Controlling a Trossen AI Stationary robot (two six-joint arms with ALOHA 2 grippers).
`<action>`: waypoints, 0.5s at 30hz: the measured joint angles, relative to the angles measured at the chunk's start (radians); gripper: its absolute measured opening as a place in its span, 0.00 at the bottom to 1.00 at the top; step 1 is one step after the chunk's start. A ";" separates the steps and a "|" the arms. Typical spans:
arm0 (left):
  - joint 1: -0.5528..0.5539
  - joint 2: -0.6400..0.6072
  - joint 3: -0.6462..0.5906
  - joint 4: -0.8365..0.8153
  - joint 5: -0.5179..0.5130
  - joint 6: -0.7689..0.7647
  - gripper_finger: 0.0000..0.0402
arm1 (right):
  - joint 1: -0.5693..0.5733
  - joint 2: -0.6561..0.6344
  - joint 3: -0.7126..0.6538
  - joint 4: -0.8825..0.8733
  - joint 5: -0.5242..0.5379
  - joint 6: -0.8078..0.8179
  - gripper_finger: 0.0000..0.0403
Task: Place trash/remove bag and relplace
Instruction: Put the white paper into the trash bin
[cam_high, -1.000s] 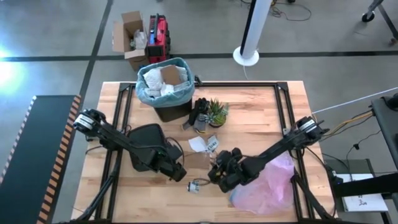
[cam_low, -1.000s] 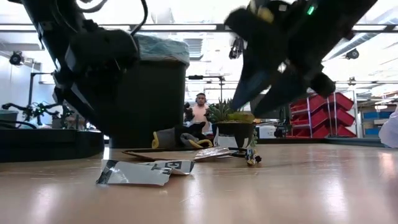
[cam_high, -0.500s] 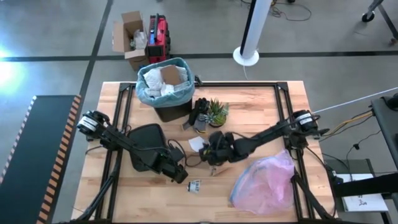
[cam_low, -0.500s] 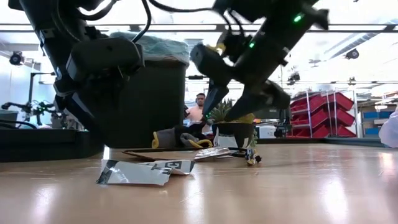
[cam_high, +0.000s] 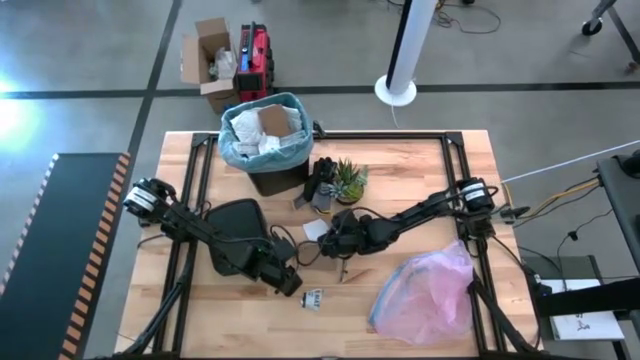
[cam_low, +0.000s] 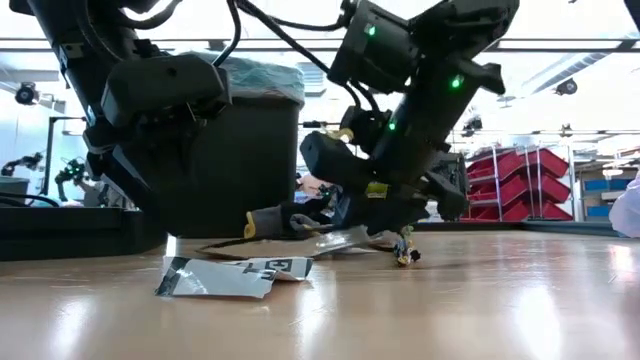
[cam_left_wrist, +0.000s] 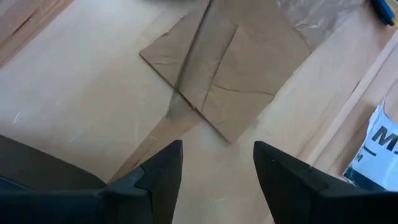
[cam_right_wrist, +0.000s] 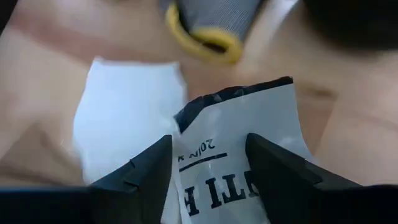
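The black bin (cam_high: 275, 170) stands at the table's far left, lined with the blue-teal bag (cam_high: 262, 135) and holding crumpled trash. More trash lies mid-table: a flat brown paper (cam_left_wrist: 224, 68), a white napkin (cam_right_wrist: 124, 118), a printed white wrapper (cam_right_wrist: 242, 143) and a small wrapper scrap (cam_high: 313, 297). My right gripper (cam_right_wrist: 208, 146) is open and low over the printed wrapper, one finger on each side of it. Near the brown paper's near edge my left gripper (cam_left_wrist: 217, 152) is open, holding nothing.
A pinkish plastic bag (cam_high: 425, 295) lies at the near right. A small potted plant (cam_high: 348, 180) and a grey glove with a yellow cuff (cam_right_wrist: 211, 25) sit just beyond my right gripper, beside the bin. Black rails (cam_high: 455, 180) run along the table's sides.
My right gripper has swung from beside the pink bag toward the table's far edge and left, and has sunk down over the printed wrapper by the plant, rolling as it went. The trash has not moved.
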 joint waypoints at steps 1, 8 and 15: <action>0.000 0.000 0.000 0.000 0.000 0.000 0.45 | -0.005 0.003 0.000 0.000 0.004 0.007 0.46; -0.001 -0.012 0.001 -0.022 0.000 0.027 0.41 | -0.018 0.003 0.001 0.014 -0.006 -0.057 0.14; -0.010 -0.099 0.001 -0.116 -0.001 0.019 0.38 | -0.002 -0.064 0.038 0.002 -0.028 -0.236 0.01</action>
